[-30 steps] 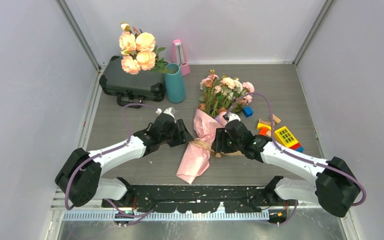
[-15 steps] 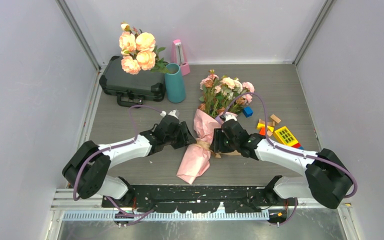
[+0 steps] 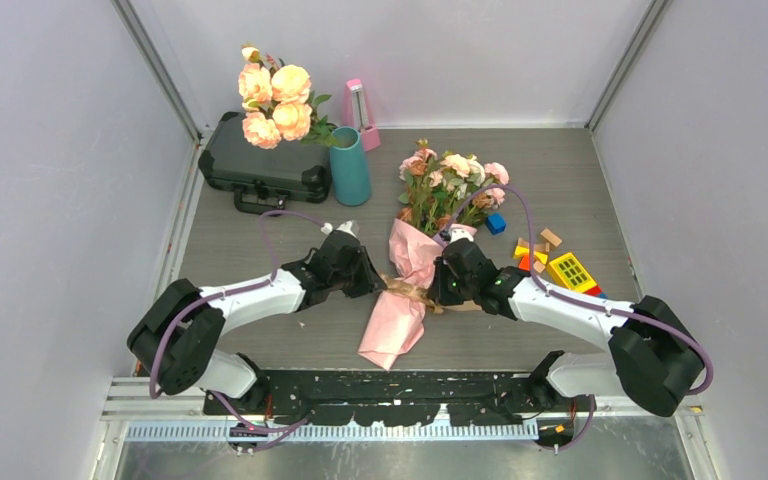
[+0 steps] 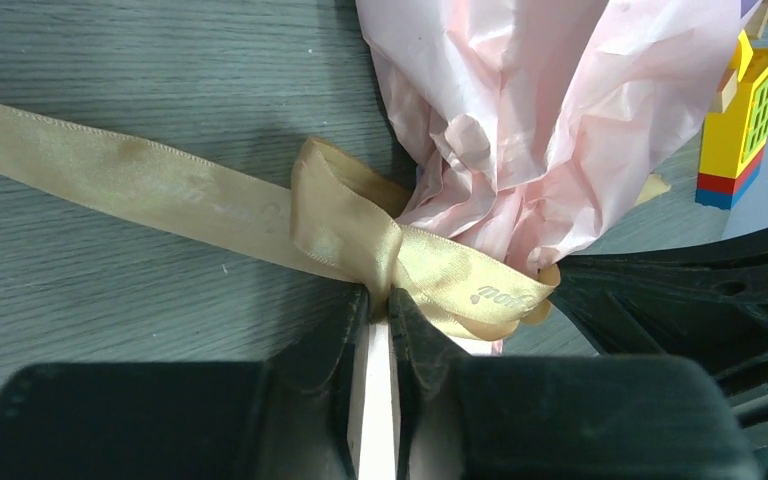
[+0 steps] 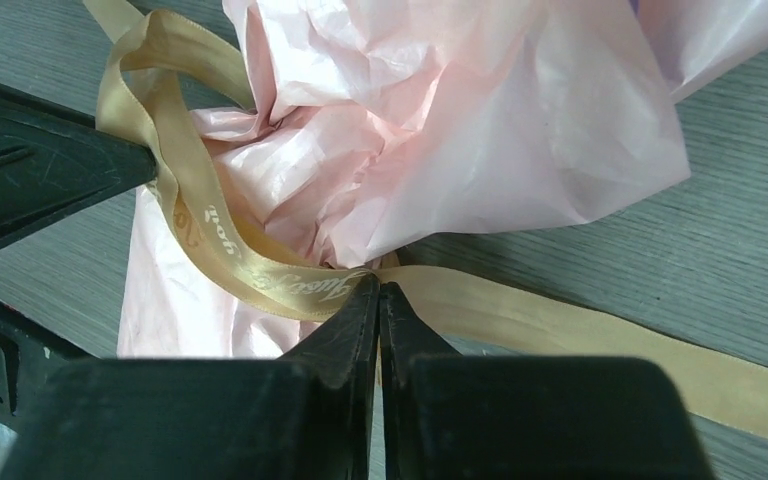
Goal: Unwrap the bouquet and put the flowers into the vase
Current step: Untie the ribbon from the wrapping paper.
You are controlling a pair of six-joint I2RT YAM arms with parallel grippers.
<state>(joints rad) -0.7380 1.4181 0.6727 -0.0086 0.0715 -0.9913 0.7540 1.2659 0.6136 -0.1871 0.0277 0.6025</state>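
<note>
1. Wrapped bouquet (image 3: 412, 252) flat at mid-table, blooms toward the far wall.
2. Tan ribbon (image 4: 360, 225) tied round its waist.
3. Clamped on the bow, left gripper (image 4: 378, 298); pinching the ribbon opposite, right gripper (image 5: 378, 288).
4. Upright beyond, well apart: teal vase (image 3: 350, 165).

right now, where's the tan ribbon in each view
Top external: the ribbon is mid-table, tied around the narrow waist of the pink paper.
Left wrist: its bow is at centre, with the tail running off left.
Right wrist: its loop is left of centre, with the tail running lower right.
Shared landmark: the pink paper.
</note>
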